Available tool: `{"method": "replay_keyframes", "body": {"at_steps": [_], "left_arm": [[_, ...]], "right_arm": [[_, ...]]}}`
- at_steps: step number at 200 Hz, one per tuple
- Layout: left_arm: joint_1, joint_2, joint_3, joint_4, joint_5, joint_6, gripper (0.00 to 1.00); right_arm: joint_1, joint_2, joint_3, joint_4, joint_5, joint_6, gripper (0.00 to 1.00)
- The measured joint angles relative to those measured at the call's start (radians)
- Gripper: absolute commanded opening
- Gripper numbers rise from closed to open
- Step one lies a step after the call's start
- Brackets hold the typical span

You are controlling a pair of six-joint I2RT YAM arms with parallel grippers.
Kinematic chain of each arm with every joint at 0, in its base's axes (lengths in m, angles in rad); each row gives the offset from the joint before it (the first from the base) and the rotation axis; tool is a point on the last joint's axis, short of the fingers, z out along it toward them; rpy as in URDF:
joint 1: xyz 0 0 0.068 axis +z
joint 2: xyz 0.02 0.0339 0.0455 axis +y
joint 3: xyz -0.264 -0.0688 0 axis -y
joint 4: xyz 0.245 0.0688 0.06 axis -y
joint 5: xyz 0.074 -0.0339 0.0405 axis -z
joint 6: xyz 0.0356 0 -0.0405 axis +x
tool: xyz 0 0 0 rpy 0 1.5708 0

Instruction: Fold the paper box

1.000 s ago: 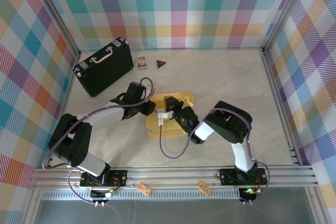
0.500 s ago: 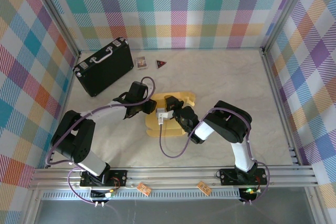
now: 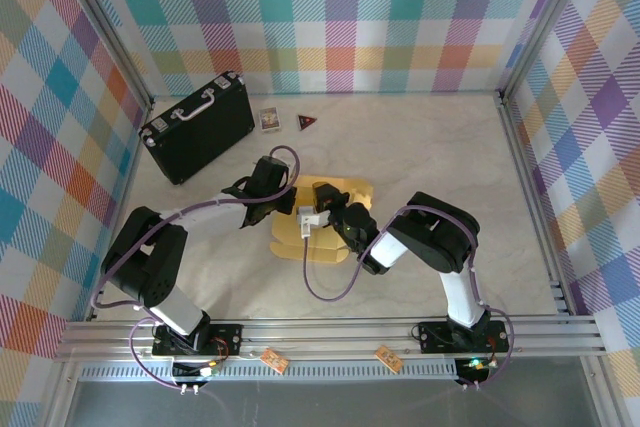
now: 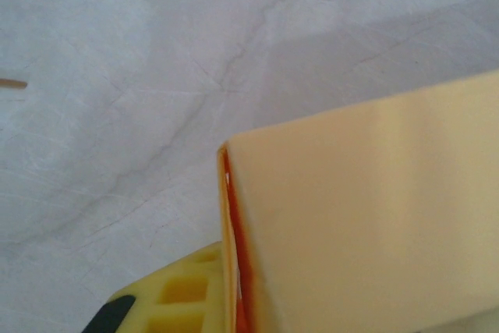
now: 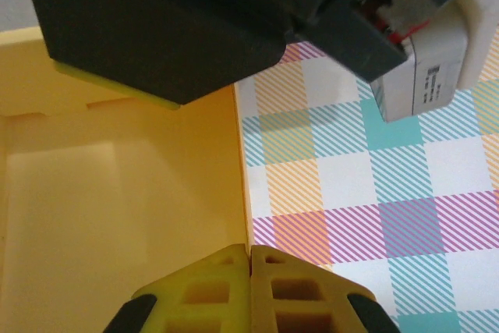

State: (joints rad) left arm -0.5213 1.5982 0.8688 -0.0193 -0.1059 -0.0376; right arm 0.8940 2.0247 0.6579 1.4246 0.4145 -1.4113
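The pale marbled table [image 3: 450, 147] is carrying everything shown. The black hard case with a pale handle [image 3: 198, 127] is lying at the far left. The mustard-yellow cardboard paper box [image 3: 345, 190], partly raised, is sitting near the table's centre, between the two arms. The left gripper [image 4: 234, 302] is reaching in from the left and pinching an upright panel of the box. One of its yellow fingers [image 4: 175, 302] is pressing against the panel, which is hiding the other. The right gripper [image 5: 249, 259] is gripping the thin edge of a box wall, with its fingertips meeting. A small printed card [image 3: 268, 119] and a dark red triangle [image 3: 307, 122] are lying just right of the case.
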Motion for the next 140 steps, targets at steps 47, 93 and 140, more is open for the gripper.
{"method": "replay_keyframes", "body": {"at_steps": [47, 93, 140], "left_arm": [[-0.008, 0.001, 0.0, 0.0, -0.023, -0.022, 0.0], [-0.006, 0.0, 0.0, -0.005, -0.043, -0.045, 0.0], [-0.006, -0.01, 0.0, -0.014, -0.064, -0.06, 0.0]], "right_arm": [[0.0, 0.0, 0.001, 0.0, 0.0, 0.011, 0.03], [0.009, -0.004, 0.003, -0.019, -0.004, 0.066, 0.44], [0.01, -0.107, -0.03, -0.058, -0.005, 0.178, 0.71]]}}
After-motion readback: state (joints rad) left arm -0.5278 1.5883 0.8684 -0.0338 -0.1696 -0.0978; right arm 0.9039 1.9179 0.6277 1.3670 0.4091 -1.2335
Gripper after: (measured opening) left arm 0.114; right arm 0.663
